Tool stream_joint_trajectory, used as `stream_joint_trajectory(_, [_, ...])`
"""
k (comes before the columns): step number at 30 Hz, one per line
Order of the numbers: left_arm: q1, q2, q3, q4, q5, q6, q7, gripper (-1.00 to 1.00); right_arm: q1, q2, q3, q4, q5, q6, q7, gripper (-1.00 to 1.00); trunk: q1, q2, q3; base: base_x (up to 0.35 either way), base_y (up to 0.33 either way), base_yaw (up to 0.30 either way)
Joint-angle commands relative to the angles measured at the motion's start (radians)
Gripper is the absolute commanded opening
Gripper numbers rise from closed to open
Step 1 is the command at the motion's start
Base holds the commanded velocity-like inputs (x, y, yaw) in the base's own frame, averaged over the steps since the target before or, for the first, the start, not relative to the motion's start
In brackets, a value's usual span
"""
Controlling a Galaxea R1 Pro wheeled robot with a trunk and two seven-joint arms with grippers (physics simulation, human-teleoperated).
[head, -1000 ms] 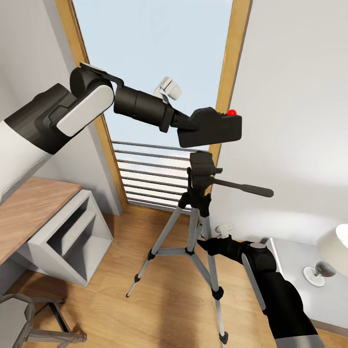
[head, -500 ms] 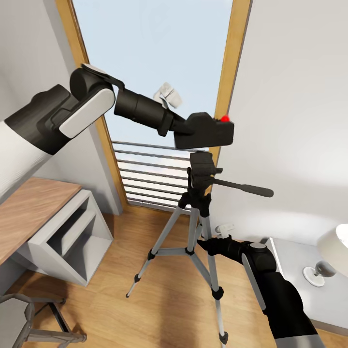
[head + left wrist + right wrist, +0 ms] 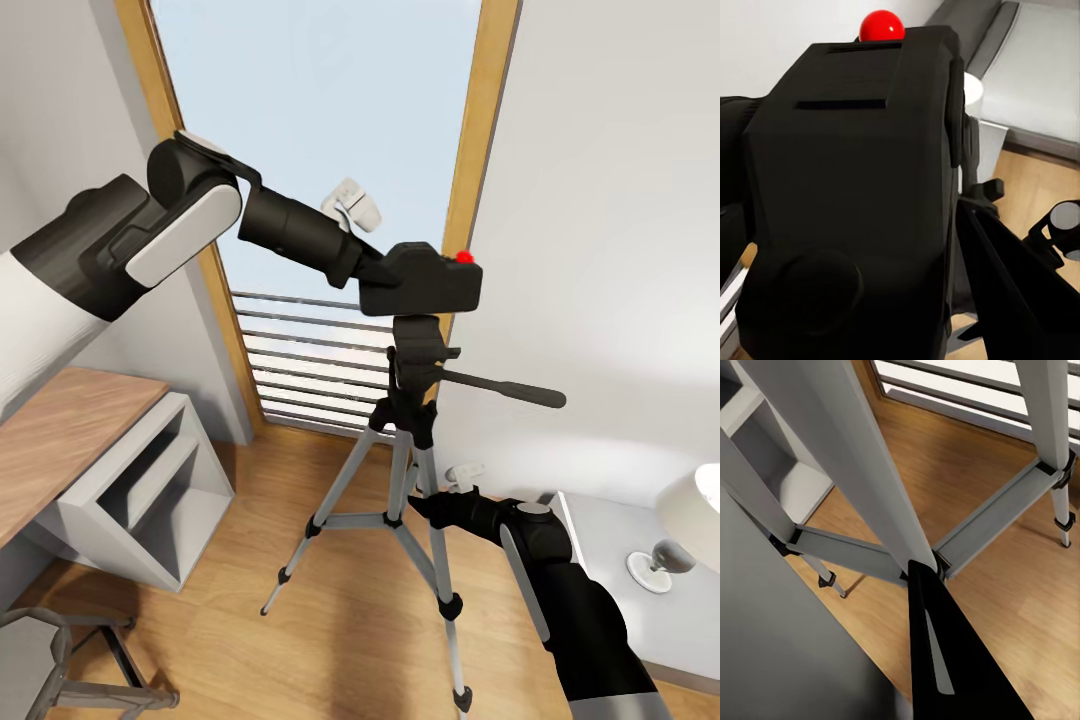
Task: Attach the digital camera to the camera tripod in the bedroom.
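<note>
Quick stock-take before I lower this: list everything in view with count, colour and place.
digital camera: 1, black with red button, just above the tripod head
camera tripod: 1, silver legs, black head, before the window
window: 1, wood-framed, straight ahead
desk: 1, wood top, white shelves, at left
lamp: 1, white, on grey surface at right
chair: 1, grey, lower left
left end effector: black, holding the camera
right end effector: black, at a tripod leg

Bright, even daylight from window (image 3: 320, 130); sharp render.
</note>
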Motion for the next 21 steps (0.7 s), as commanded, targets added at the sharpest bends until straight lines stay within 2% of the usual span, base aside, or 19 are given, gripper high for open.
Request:
stream_joint_trajectory(1, [-0.002, 0.001, -0.002, -0.004, 0.005, 0.003, -0.001, -1.0, 0.0, 0.0, -0.001, 0.012, 0.054, 0.0, 0.005, -1.0, 0.001, -0.001, -0.002, 0.0, 0.0, 0.0])
stream_joint_trajectory(21, [-0.002, 0.002, 0.0, -0.021, 0.008, -0.002, -0.001, -1.0, -0.001, 0.0, -0.001, 0.012, 0.054, 0.002, 0.004, -1.0, 0.001, -0.001, -0.002, 0.0, 0.0, 0.0])
